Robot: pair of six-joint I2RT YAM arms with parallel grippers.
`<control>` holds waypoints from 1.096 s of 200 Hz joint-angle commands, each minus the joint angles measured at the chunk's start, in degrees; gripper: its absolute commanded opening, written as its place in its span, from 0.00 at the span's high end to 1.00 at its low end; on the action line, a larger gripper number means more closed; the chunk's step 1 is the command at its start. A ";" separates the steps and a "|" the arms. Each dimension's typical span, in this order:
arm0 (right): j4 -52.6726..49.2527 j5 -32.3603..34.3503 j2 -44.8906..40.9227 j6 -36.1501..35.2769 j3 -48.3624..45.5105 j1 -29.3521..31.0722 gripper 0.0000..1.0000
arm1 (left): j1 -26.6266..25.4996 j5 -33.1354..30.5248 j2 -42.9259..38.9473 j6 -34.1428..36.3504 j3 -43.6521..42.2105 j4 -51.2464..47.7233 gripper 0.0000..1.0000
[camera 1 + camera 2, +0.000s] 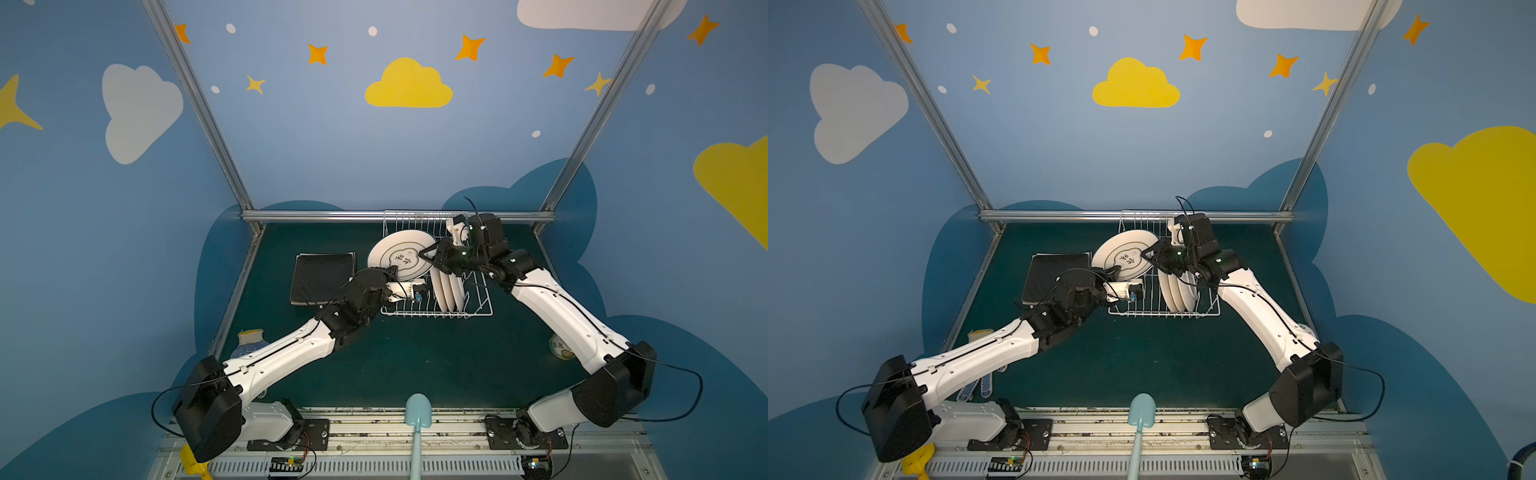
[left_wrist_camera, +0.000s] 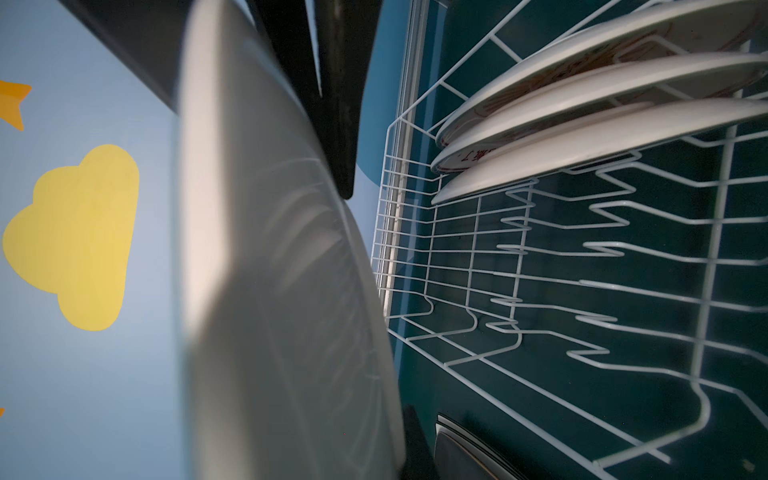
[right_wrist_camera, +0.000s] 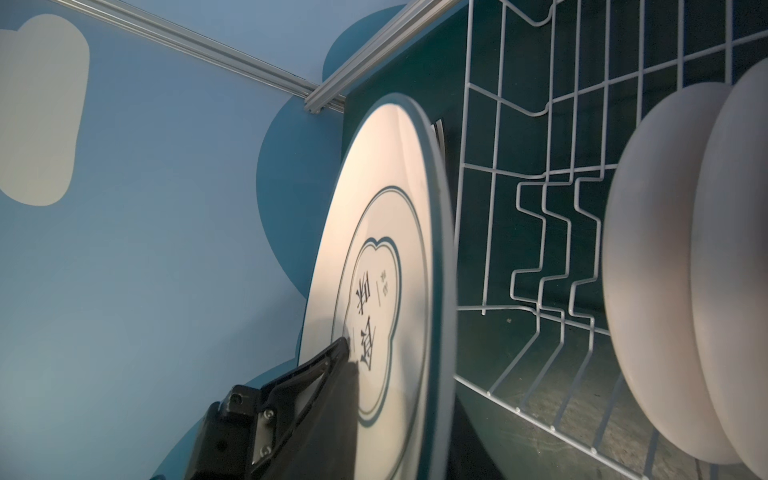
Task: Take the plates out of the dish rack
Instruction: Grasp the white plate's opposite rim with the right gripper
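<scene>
**A:** Where does everything sit?

**B:** The dark green table (image 1: 415, 365) carries it all. The dish rack (image 1: 482, 303) stands at the table's far edge, right of the middle.

**A:** And the plates?

**B:** A black square plate (image 1: 322, 278) lies flat on the table just left of the rack. A pale edge shows beneath it at its far side. A round plate (image 1: 401, 253), white with a dark ring and printed characters on its face, is up in the air. It is tilted over the rack's left side. The three white plates (image 1: 446, 291) stand on edge side by side among the tines, toward the rack's near end.

**A:** What about the arms?

**B:** The left gripper (image 1: 392, 272) is clenched on the round plate's near rim. In the left wrist view a black finger (image 2: 340, 104) lies against that rim. The right gripper (image 1: 426, 253) straddles the rim on the other side. The right wrist view shows one finger (image 3: 328, 361) at the printed face. Its partner is hidden behind the plate, so I cannot tell whether that gripper is clamped.
</scene>
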 commanded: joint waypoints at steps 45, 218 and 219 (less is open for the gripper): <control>-0.35 -1.83 1.50 -2.49 1.60 0.82 0.72 | -0.46 0.92 0.33 -0.63 0.56 6.48 0.94; 1.23 -2.03 2.90 -1.76 3.35 0.56 0.95 | -1.26 -3.39 1.48 -1.47 0.37 6.88 0.78; 1.28 -2.06 2.89 -1.73 3.32 0.54 0.96 | -1.26 -3.44 1.49 -1.50 0.38 6.86 0.77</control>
